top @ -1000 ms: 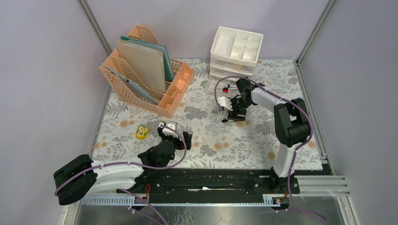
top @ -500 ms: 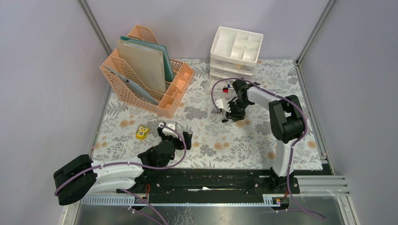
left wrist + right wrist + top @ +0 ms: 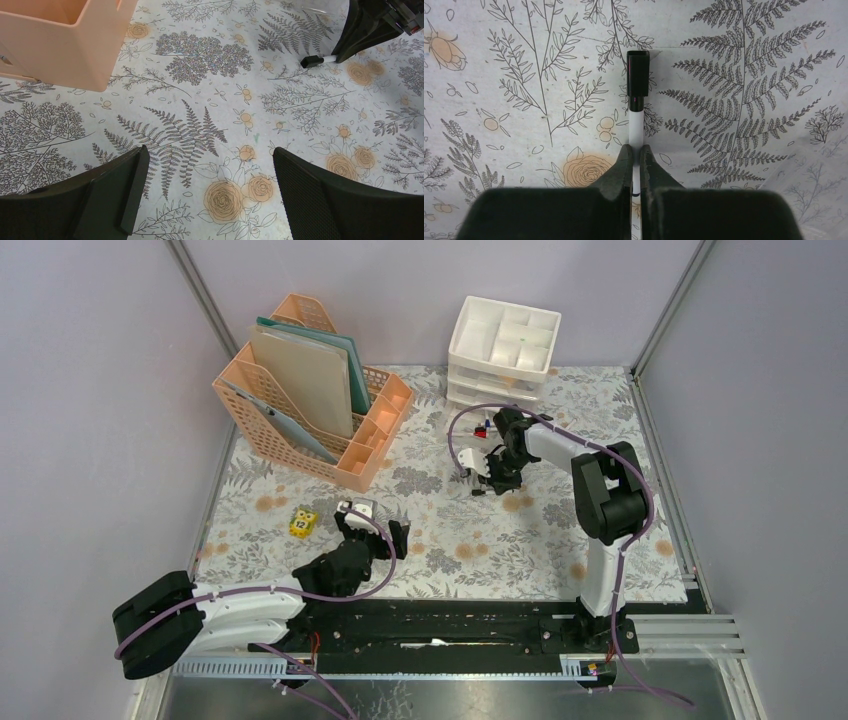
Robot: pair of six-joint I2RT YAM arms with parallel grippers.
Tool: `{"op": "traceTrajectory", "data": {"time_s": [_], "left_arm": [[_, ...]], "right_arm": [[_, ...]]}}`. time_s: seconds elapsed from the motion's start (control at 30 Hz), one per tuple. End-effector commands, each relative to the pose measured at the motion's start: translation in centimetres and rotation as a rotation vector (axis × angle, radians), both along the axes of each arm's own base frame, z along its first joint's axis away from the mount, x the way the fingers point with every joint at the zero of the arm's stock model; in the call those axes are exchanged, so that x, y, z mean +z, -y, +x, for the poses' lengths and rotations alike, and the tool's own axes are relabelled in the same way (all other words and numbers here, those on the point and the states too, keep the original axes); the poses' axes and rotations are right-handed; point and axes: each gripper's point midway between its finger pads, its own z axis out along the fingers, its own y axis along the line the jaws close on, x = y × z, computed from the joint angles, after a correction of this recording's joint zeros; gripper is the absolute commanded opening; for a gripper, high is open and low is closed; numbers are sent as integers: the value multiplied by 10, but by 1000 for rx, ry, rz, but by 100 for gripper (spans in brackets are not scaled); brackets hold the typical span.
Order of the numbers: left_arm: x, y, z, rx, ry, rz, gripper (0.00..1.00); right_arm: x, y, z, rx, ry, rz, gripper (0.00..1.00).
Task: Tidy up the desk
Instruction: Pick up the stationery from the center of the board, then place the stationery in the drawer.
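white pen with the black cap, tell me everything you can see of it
The pen is a slim white barrel, plastic-looking, with a squared black cap on its far end. The right gripper is shut on the barrel behind the cap, the pen pointing straight out from the fingers. It sits low over the desk cloth; whether the cap rests on it I cannot tell.

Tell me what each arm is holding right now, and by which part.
The right gripper has its jaws shut on the marker, on its white barrel just behind the black cap. The left gripper, jaws open, holds nothing.
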Motion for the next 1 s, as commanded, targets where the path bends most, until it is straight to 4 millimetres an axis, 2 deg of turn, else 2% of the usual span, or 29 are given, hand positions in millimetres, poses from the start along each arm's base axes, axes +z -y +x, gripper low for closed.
{"op": "traceTrajectory", "data": {"time_s": [0.0,0.23,0.6,0.7,0.87,0.97], "left_arm": [[11,-3,4,29,37,-39,99],[11,-3,4,29,38,-40,99],[12,-3,4,28,40,-43,99],[12,-4,4,28,40,-44,99],[12,-4,3,28,42,-47,99],[12,-4,3,29,41,-47,99]], "right_arm": [[22,-4,-2,-59,18,12,0],[75,-8,23,-105,152,46,0],[145,-10,107,-237,459,47,0],[152,-9,130,-279,534,37,0],[156,-9,156,-341,610,36,0],[153,-8,167,-381,640,33,13]]}}
